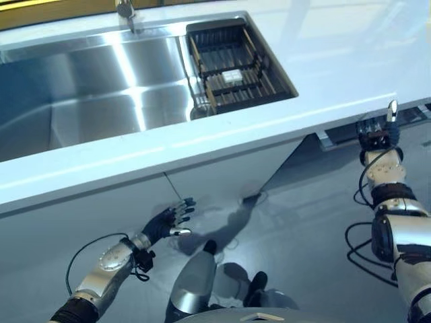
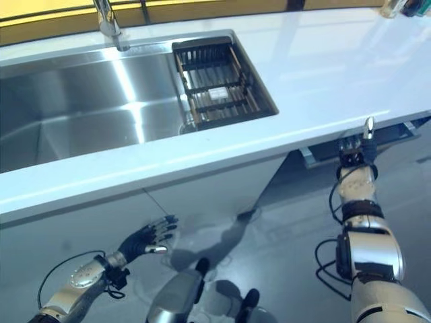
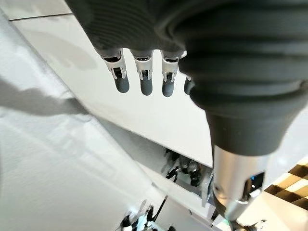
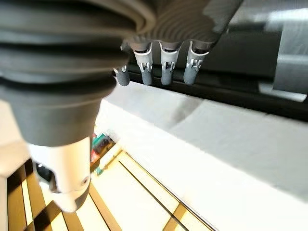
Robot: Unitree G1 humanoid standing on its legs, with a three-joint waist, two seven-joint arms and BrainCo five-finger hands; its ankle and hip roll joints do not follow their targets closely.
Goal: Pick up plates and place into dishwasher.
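Note:
My right hand point(image 1: 377, 134) is raised at the right, just under the white counter's front edge point(image 1: 283, 118). Its thumb points up. In the right wrist view its fingers point(image 4: 166, 67) are nearly straight and reach at a dark gap point(image 4: 240, 77) below the counter, holding nothing. That gap point(image 1: 335, 138) sits above a grey front panel point(image 1: 316, 202). My left hand point(image 1: 165, 222) hangs low in front of the cabinet front point(image 1: 101, 202) with fingers point(image 3: 141, 77) spread and empty.
A steel sink point(image 1: 87, 94) is set in the counter, with a faucet point(image 1: 125, 12) at its back. A dark wire dish rack point(image 1: 236, 64) sits in the sink's right end with a small white item point(image 1: 232, 76) in it.

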